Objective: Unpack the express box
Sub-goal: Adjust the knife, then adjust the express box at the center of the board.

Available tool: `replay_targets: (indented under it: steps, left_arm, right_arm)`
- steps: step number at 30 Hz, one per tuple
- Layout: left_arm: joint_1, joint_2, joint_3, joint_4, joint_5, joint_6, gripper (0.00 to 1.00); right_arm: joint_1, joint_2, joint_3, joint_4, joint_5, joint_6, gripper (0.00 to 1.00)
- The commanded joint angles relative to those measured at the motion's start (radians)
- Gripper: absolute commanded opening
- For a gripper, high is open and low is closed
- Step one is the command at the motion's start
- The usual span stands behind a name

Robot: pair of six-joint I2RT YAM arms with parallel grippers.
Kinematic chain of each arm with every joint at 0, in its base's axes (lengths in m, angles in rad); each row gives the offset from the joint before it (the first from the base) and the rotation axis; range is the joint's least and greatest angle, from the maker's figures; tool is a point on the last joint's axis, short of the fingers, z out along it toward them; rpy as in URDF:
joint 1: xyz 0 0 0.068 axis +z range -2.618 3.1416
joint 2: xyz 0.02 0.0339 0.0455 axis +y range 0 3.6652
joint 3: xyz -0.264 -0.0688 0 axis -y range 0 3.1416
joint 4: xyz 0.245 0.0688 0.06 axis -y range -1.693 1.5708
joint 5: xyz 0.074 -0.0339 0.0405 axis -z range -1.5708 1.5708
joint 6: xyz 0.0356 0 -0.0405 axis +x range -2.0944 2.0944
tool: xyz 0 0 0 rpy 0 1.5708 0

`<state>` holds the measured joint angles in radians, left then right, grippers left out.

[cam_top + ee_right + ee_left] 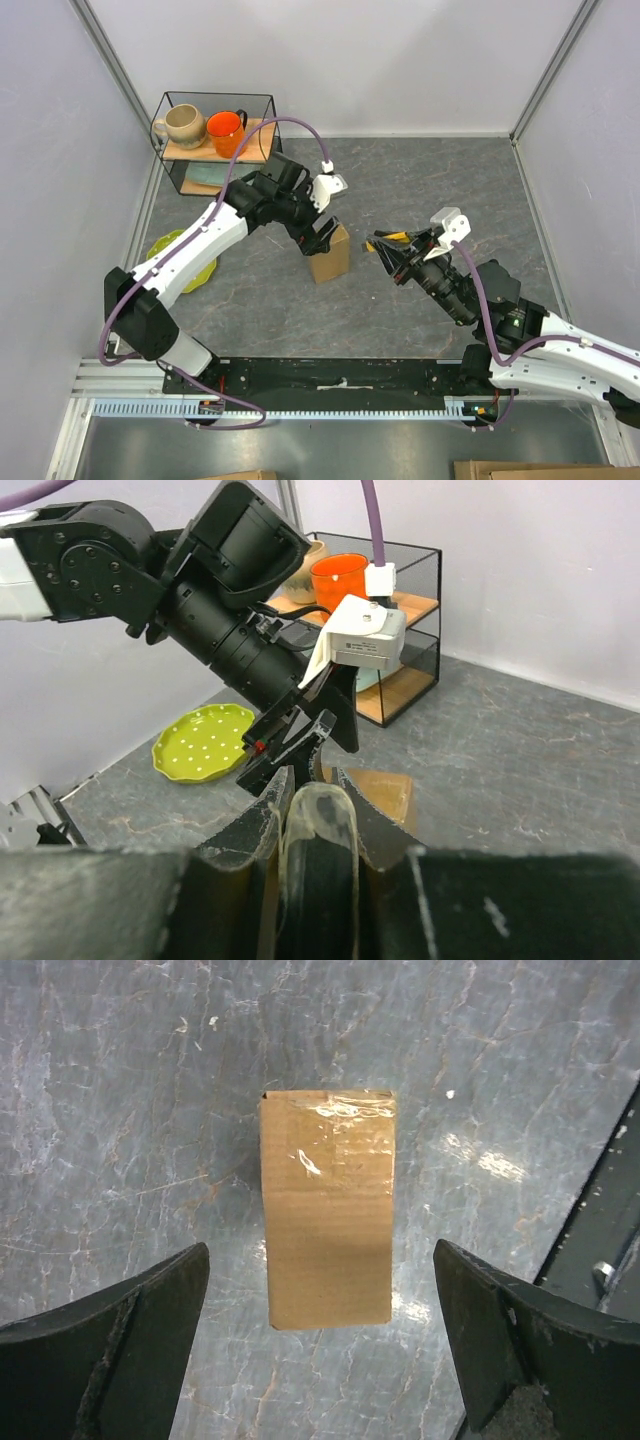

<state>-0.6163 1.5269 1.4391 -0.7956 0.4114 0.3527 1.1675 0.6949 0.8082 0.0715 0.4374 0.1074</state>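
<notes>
The express box [330, 255], brown cardboard with clear tape, stands on the grey tabletop near the middle. In the left wrist view the express box [328, 1222] lies straight below, tape shining at its far end. My left gripper [320, 236] hangs just above it, open wide, its fingers [130, 1340] on either side and not touching the cardboard. My right gripper [393, 254] is to the right of the box and points at it. It is shut on a slim yellow-and-black tool with a clear rounded tip [318, 825]. Part of the box [385, 792] shows behind that tip.
A green dotted plate [185, 260] lies at the left, under the left arm. A wire shelf [215, 140] in the far left corner holds a beige mug [182, 125] and an orange mug [226, 130]. A black rail [340, 380] runs along the near edge.
</notes>
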Motion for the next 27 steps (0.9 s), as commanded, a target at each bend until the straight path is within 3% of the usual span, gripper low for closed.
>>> replay_targets:
  steps: [1, 7, 26, 27]
  left_arm:
    - [-0.026, -0.045, -0.042, 0.124, -0.137, 0.025, 0.99]
    - [-0.051, -0.076, -0.105, 0.21, -0.169, 0.048, 0.99]
    - [-0.048, 0.052, -0.138, 0.203, -0.085, 0.155, 0.99]
    - [-0.043, 0.059, -0.135, 0.197, -0.076, 0.155, 0.94]
  right_arm:
    - [-0.003, -0.026, -0.015, -0.018, 0.043, -0.006, 0.0]
    - [-0.002, -0.031, -0.027, -0.024, 0.04, 0.005, 0.0]
    - [-0.003, -0.051, -0.067, 0.001, 0.075, -0.011, 0.0]
    - [-0.003, -0.051, -0.072, 0.005, 0.075, -0.015, 0.0]
